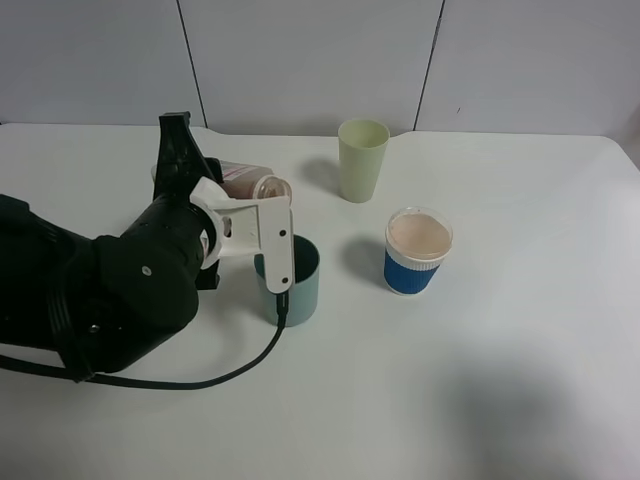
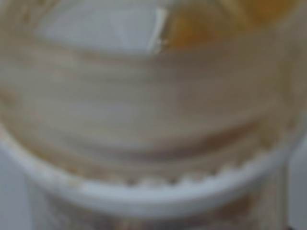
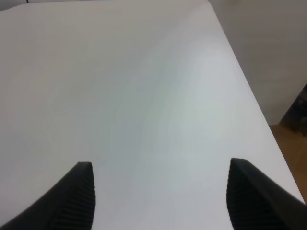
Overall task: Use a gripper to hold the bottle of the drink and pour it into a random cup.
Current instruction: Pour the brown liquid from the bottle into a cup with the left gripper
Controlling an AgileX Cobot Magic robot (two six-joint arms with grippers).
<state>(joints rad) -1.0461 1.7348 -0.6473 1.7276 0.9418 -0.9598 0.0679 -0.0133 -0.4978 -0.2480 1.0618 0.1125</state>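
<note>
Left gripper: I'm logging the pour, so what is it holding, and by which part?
The bottle, tipped toward the teal cup, is held by the left gripper around its labelled body; the neck sticks out free.

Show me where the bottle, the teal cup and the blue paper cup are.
bottle (image 1: 244,180), exterior high view, its labelled side
teal cup (image 1: 305,292), exterior high view, its outer wall
blue paper cup (image 1: 410,273), exterior high view, its blue band

A robotics lab or test room is indicated. A plain white table is used as the work surface, and a bulky black robot arm with a trailing black cable is seen over it. Behind the table, pale grey wall panels are divided by dark seams. Past the table's edge, brown floor is shown.
</note>
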